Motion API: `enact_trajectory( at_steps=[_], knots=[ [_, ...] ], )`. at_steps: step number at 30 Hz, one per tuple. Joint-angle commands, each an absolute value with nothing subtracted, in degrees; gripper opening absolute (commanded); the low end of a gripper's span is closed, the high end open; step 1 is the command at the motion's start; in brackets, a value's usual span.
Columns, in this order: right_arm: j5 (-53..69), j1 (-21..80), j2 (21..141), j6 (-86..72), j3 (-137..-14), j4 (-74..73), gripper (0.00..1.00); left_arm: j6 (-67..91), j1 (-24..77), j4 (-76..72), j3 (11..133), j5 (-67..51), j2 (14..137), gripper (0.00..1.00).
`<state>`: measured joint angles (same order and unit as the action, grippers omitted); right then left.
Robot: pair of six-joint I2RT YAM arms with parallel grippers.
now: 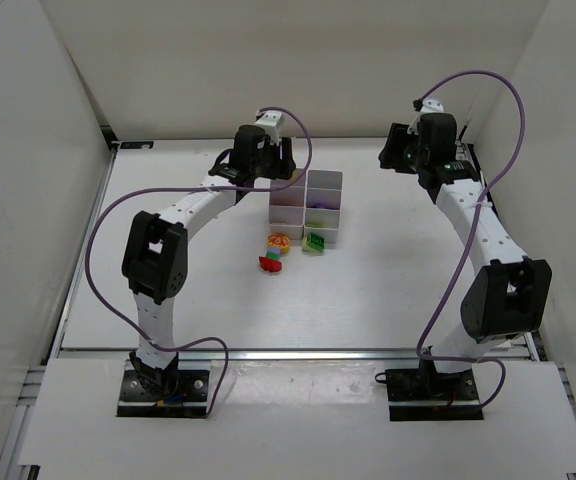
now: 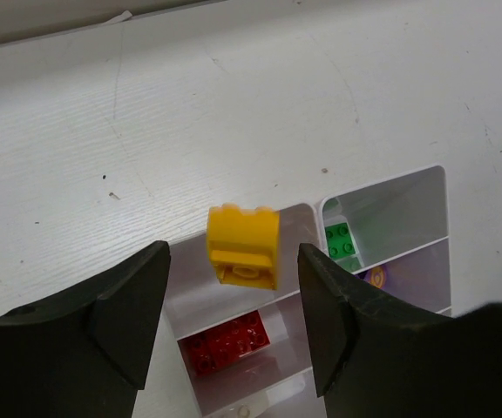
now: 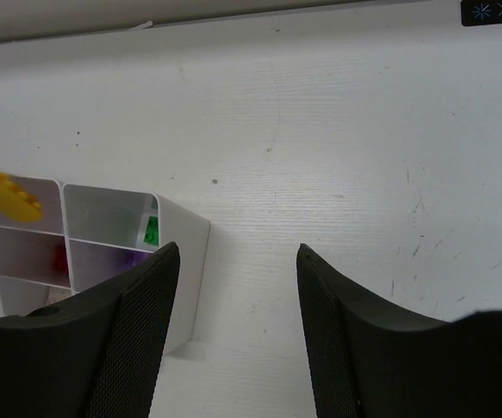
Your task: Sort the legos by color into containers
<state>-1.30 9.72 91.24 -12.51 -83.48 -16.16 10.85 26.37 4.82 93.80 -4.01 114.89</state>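
Legos are sitting partly in the containers (image 1: 306,195), partly loose on the desk (image 1: 368,290). Left tool (image 2: 234,254) is hovering over the containers' far-left cell, jaws standing wide, gripping nothing. Yellow lego (image 2: 243,246) is hanging in the gap btwn the fingers (image 2: 125,318), tilted, touching neither one, w/ space showing on both sides. Just nearer the wrist cam, a red lego (image 2: 225,342) is lying in the next cell. Right of those, a green lego (image 2: 342,243) is sitting in the cell beside the yellow one's, and a purple lego (image 2: 376,277) in the cell beside the red. Containers are standing approx mid-desk, nearer the far edge than the near one. Off their near-left corner, an orange-yellow piece (image 1: 278,240) and a red piece (image 1: 268,263) are lying loose on the desk, near each other. Another green piece (image 1: 314,241) is sitting right at the containers' near side; can't tell if it's in or out. Right tool (image 3: 236,257) is hanging over bare desk right of the containers, toward the far edge, jaws apart, nothing btwn them.
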Motion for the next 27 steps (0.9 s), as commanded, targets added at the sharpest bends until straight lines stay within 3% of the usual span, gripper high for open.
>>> enact_trajectory(
  at_steps=[1,14,20,23,27],
  knots=[
    [0.77,9.41,91.23,-13.36,-84.64,-13.62,0.61,10.55,26.54,5.19,94.04,-5.54,112.68,0.72],
    [4.21,9.40,90.79,-12.40,-84.20,-13.45,0.60,10.29,26.46,4.66,90.79,-3.96,109.52,0.75],
    [6.50,11.33,88.86,-6.16,-79.65,-11.69,0.60,7.83,24.35,7.47,84.74,-3.07,98.90,0.73],
    [8.08,11.69,87.11,-4.49,-76.57,-11.16,0.60,5.37,23.38,12.81,80.43,-6.05,91.60,0.68],
    [11.07,11.69,85.43,-2.47,-74.18,-11.07,0.62,-7.00,20.92,30.61,80.42,-25.53,84.75,0.64]
  ],
)
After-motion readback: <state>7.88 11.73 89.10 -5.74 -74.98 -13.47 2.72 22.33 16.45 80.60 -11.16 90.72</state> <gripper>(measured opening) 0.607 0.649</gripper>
